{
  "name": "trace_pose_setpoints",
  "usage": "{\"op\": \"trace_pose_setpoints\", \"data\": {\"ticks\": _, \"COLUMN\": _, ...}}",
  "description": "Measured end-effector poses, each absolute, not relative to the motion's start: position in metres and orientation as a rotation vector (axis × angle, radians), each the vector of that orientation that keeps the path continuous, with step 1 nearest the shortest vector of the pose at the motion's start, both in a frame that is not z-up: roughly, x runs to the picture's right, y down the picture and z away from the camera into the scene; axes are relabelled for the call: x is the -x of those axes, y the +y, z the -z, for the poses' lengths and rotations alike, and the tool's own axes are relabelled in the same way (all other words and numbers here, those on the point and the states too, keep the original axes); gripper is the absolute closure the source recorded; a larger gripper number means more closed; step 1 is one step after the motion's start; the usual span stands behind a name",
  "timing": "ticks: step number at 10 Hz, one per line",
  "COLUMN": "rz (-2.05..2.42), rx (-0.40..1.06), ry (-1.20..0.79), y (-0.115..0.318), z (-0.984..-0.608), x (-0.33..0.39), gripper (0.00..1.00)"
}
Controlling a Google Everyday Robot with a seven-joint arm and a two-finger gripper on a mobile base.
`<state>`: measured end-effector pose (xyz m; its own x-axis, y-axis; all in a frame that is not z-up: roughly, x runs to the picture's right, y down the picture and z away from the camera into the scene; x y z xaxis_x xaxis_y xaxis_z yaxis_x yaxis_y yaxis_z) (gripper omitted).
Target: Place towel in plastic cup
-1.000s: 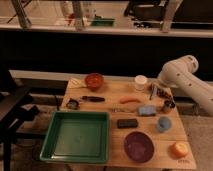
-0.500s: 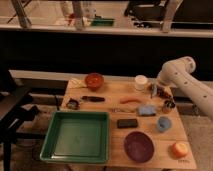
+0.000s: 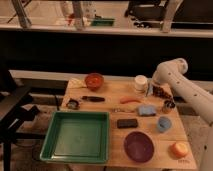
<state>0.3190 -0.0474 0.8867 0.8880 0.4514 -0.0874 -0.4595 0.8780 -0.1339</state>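
Though its grip is unclear, pincer [image 3: 151, 90] hangs beside plastic cup [image 3: 141, 82]; towel [image 3: 146, 110] lies near.

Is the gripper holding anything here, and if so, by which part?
Cannot be told. The gripper is raised just beside the plastic cup, at the far edge of the table; nothing shows in it.

The hand [image 3: 151, 90] is over the far right part of the counter [image 3: 112, 91]. The plastic cup [image 3: 141, 82] stands just left of it. The towel [image 3: 146, 110] lies on the counter before it. The bowl [image 3: 93, 80] stands well to its left, and the tray [image 3: 77, 135] lies left and nearer.
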Motion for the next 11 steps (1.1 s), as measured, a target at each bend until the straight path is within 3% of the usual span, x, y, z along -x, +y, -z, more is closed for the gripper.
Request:
{"op": "trace_pose_setpoints", "data": {"ticks": 5, "rz": -0.455, "rx": 0.163, "ry": 0.033, "y": -0.045, "z": -0.904, "x": -0.295, "gripper": 1.0}}
{"op": "trace_pose_setpoints", "data": {"ticks": 11, "rz": -0.452, "rx": 0.18, "ry": 0.051, "y": -0.054, "z": -0.972, "x": -0.275, "gripper": 1.0}}
